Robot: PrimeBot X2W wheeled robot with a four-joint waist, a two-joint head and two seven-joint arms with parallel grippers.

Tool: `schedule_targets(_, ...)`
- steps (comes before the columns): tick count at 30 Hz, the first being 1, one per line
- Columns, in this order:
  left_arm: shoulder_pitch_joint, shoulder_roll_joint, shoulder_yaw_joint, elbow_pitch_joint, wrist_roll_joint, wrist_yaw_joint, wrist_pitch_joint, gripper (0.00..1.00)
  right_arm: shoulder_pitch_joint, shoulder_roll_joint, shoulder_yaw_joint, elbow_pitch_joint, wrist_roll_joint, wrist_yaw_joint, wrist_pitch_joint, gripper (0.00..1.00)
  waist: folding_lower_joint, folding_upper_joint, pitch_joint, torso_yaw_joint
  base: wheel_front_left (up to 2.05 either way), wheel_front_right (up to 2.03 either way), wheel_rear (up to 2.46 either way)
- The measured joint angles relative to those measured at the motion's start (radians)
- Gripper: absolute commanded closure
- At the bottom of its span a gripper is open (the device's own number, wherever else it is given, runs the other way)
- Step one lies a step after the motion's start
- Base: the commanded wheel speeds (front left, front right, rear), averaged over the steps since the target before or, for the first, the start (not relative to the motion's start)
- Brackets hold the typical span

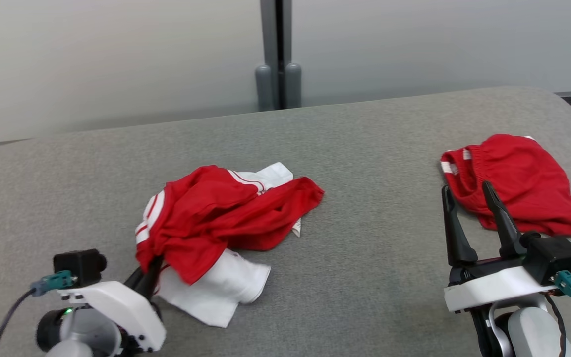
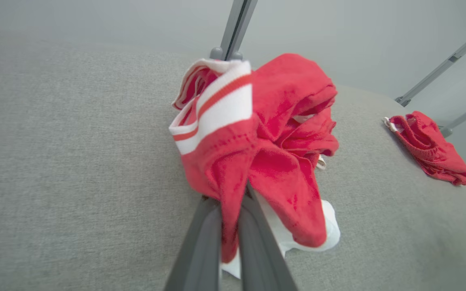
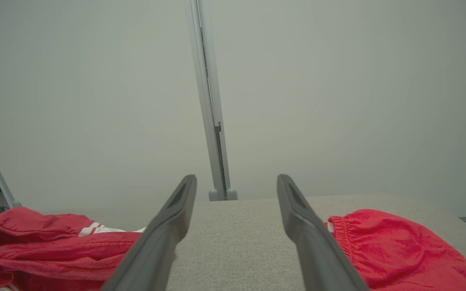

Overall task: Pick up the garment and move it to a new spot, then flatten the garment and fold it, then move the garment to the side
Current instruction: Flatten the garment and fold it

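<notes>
The left gripper (image 1: 147, 276) had its fingertips buried under the red-and-white garment (image 1: 216, 213), so the pinch itself was hidden. In the left wrist view, red cloth draped over the finger ends. Red folds covered much of that garment's white part. In the right wrist view, the left and bottom edges cut it off, and the bottom edge cut off the other red garment (image 1: 518, 183).

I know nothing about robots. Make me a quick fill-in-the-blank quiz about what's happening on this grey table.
1. The left end effector is shut on a crumpled garment coloured red and ____.
2. The right end effector has its jaws ____ and holds nothing.
3. The smaller red garment lies nearer the ____ end effector.

Missing words: white; open; right.
</notes>
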Motion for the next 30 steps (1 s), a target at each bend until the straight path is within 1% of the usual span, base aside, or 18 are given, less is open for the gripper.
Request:
schedule_targets(1,0.002,0.023,0.022,0.023,-0.02,-0.01,0.01,1.0,0.0,-0.002,0.004,-0.004,0.0,0.0,0.008,0.0,0.0,0.0,0.001,0.022,0.0,0.0,0.0)
schedule_targets(2,0.002,0.023,0.022,0.023,-0.02,-0.01,0.01,1.0,0.0,-0.002,0.004,-0.004,0.0,0.0,0.008,0.0,0.0,0.0,0.001,0.022,0.0,0.0,0.0)
schedule_targets(3,0.002,0.038,0.031,0.039,-0.022,-0.017,0.012,1.0,0.0,-0.003,0.007,-0.005,0.0,0.0,0.009,0.0,0.0,0.0,0.003,0.032,0.0,0.0,0.0)
schedule_targets(6,-0.005,0.062,0.063,0.112,-0.054,-0.037,0.017,1.0,-0.004,-0.007,0.014,-0.013,0.0,0.0,0.017,0.0,0.0,0.0,0.015,0.054,0.0,0.0,0.0)
schedule_targets(8,-0.021,0.065,0.089,0.176,-0.074,-0.054,-0.001,1.0,-0.008,-0.009,0.019,-0.016,0.0,0.0,0.022,0.0,0.0,0.0,0.028,0.061,0.0,0.0,0.0)
schedule_targets(10,-0.04,0.067,0.091,0.236,-0.077,-0.079,-0.013,1.0,-0.014,-0.014,0.022,-0.02,0.0,0.0,0.027,0.0,0.0,-0.0001,0.039,0.066,0.0,0.0,0.0)
schedule_targets(11,-0.047,0.062,0.091,0.263,-0.08,-0.091,-0.023,0.65,-0.016,-0.017,0.022,-0.021,0.0,0.0,0.032,0.0,0.0,0.0,0.044,0.067,0.0,0.0,0.0)
schedule_targets(12,-0.055,0.058,0.088,0.289,-0.081,-0.105,-0.033,0.0,-0.017,-0.02,0.023,-0.022,0.0,0.0,0.033,0.0,0.0,0.0,0.048,0.069,0.0,0.0,0.0)
schedule_targets(14,-0.07,0.051,0.083,0.333,-0.078,-0.124,-0.051,0.0,-0.017,-0.025,0.024,-0.023,0.0,0.0,0.037,0.0,0.0,0.0,0.05,0.071,0.0,0.0,0.0)
schedule_targets(17,-0.089,0.038,0.076,0.362,-0.062,-0.144,-0.101,0.0,-0.016,-0.026,0.024,-0.022,0.0,0.0,0.042,0.0,0.0001,0.0,0.042,0.073,0.0,0.0,0.0)
schedule_targets(21,-0.092,0.041,0.079,0.359,-0.032,-0.148,-0.179,0.0,-0.005,-0.025,0.029,-0.018,0.0,0.0,0.044,0.0,0.0,0.0,0.014,0.076,0.0,0.0,0.0)
schedule_targets(23,-0.083,0.047,0.081,0.339,-0.014,-0.137,-0.208,0.0,0.0,-0.023,0.03,-0.016,0.002,0.0,0.044,0.0,0.0,0.0,-0.002,0.078,0.0,0.0,0.0)
schedule_targets(25,-0.063,0.058,0.083,0.308,0.001,-0.116,-0.227,0.0,0.005,-0.023,0.03,-0.015,0.007,0.0,0.043,0.0,0.0,0.0,-0.019,0.08,0.0,0.0,0.0)
schedule_targets(30,-0.012,0.091,0.09,0.182,0.052,-0.055,-0.273,0.0,0.033,-0.021,0.024,-0.01,0.014,0.0,0.041,0.0,0.0,0.0,-0.053,0.099,0.0,0.0,0.0)
